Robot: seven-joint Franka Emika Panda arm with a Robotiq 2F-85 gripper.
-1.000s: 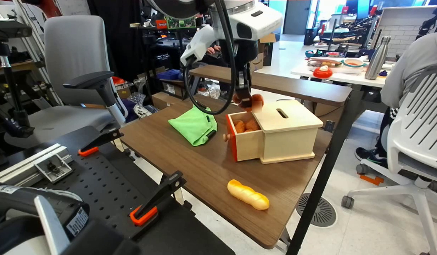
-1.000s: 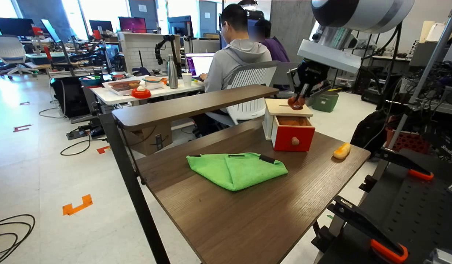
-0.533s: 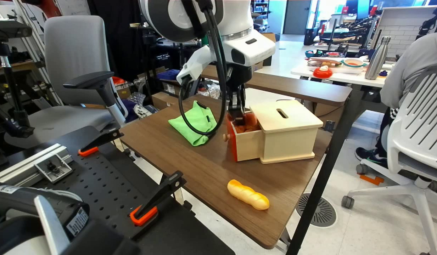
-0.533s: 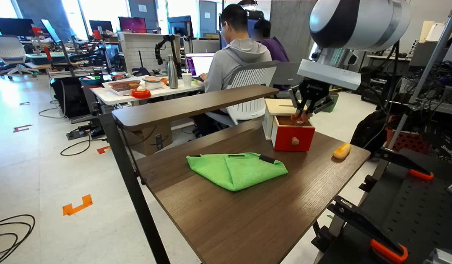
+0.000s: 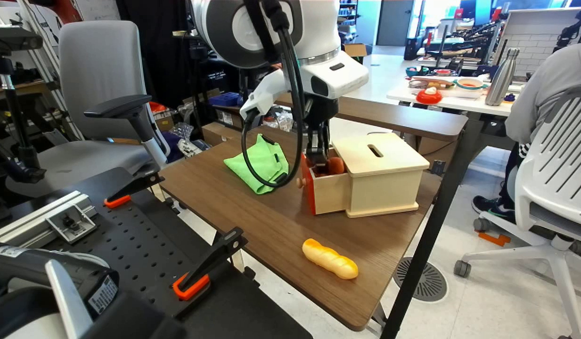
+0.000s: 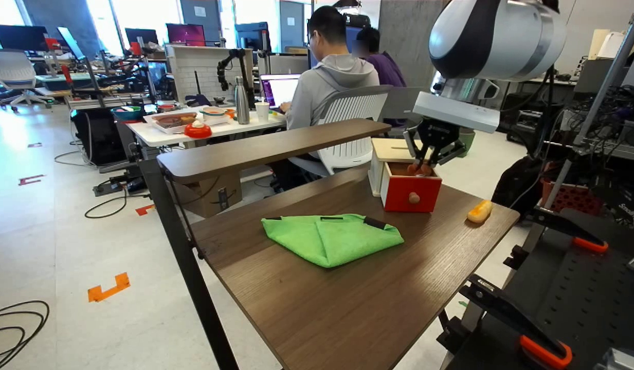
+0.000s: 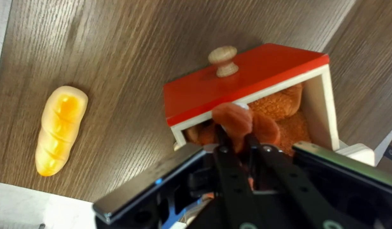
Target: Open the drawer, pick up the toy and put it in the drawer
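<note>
In the wrist view's centre-right, the pulled-out drawer (image 7: 251, 81) is red-fronted. The gripper (image 7: 236, 137) pinches a rounded, orange-brown toy (image 7: 232, 119).

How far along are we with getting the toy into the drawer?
Done: the drawer stands open, brown plush inside. In hand: the gripper pinches the orange-brown toy at the drawer's opening. Left, probably: release it inside and withdraw.

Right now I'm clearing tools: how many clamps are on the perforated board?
2: one clamp nearer the green cloth, another farther along the board's edge; more may be hidden.
</note>
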